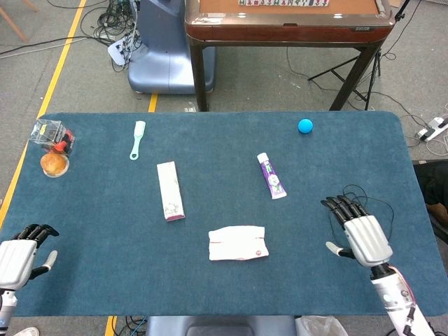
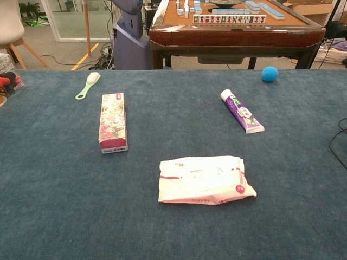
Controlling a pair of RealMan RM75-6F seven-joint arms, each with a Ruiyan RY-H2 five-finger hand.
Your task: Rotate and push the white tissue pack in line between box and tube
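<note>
The white tissue pack point(image 1: 238, 243) point(image 2: 205, 180) lies flat near the table's front edge, its long side running left to right. The floral box point(image 1: 170, 190) point(image 2: 113, 122) lies lengthwise farther back on the left. The purple and white tube point(image 1: 271, 176) point(image 2: 242, 111) lies farther back on the right. My right hand point(image 1: 359, 231) hovers over the table to the right of the pack, fingers apart, holding nothing. My left hand point(image 1: 19, 255) is at the front left corner, fingers slightly curled, holding nothing. The chest view shows neither hand.
A blue ball point(image 1: 305, 126) sits at the back right. A pale green brush point(image 1: 136, 139) lies at the back left. A clear container point(image 1: 50, 133) and a round orange item point(image 1: 54, 164) stand at the far left edge. A black cable point(image 1: 364, 197) loops by my right hand.
</note>
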